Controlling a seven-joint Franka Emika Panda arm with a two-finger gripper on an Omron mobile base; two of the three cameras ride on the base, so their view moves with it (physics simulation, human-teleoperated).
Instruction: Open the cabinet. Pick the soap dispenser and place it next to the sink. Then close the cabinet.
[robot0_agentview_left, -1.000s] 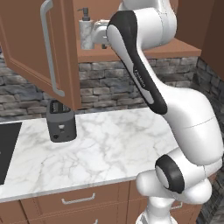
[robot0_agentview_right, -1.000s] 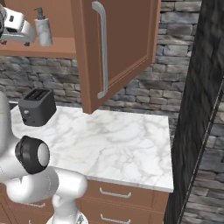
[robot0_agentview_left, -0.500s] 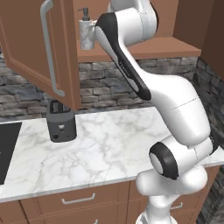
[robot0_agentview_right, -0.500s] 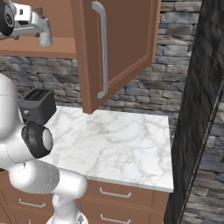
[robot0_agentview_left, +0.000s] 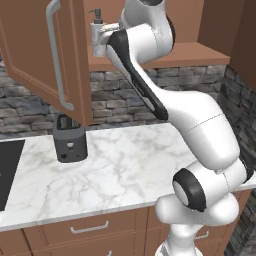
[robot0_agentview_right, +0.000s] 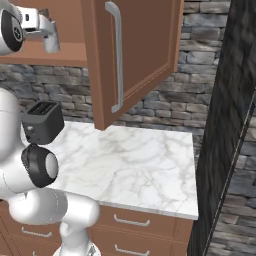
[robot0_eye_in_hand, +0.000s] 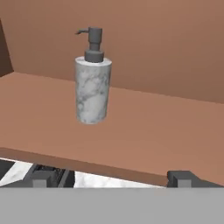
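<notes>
The cabinet (robot0_agentview_left: 45, 60) is open, with both doors swung out. The soap dispenser (robot0_eye_in_hand: 92, 85) stands upright on the bottom shelf (robot0_eye_in_hand: 144, 131) inside. In the hand view it sits at about 11 o'clock from the gripper (robot0_eye_in_hand: 111, 177). The gripper is open wide, holds nothing, and is just in front of the shelf edge, a little apart from the bottle.

The step now looks like reaching in to grab the bottle. To do it well, the gripper should slide toward 11 o'clock until the bottle is right in the middle between the two fingers. Then it should go straight in and squeeze the round white marble body, not the thin dark pump on top. The bottle looks about as wide as the open gripper, so a bump could tip it over. Go slow.

Below the cabinet is a white marble worktop (robot0_agentview_left: 125, 165). A dark toaster (robot0_agentview_left: 69, 142) stands on it, at about 9 o'clock in the left base view. The wall behind is grey stone (robot0_agentview_right: 185, 85). Wooden drawers (robot0_agentview_right: 135, 222) sit under the worktop.
</notes>
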